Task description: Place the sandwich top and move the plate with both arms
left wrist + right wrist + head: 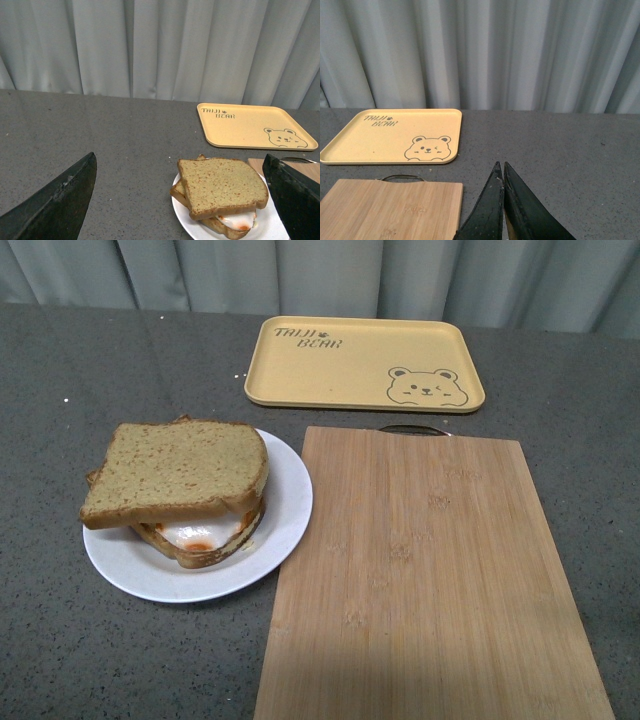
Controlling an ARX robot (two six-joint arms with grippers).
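Left gripper (pixel 180 159): fingers (pixel 55 205) spread wide, holding nothing; top (pixel 175 470) lies flat on the egg slice (pixel 200 536) on the plate (pixel 290 495), ahead of and between those fingertips, nearer the finger beside the board (pixel 430 570); right gripper (pixel 501 165): fingers pressed together, no gap at the tips; tray (pixel 340 365) lies well beyond both sets of fingertips.
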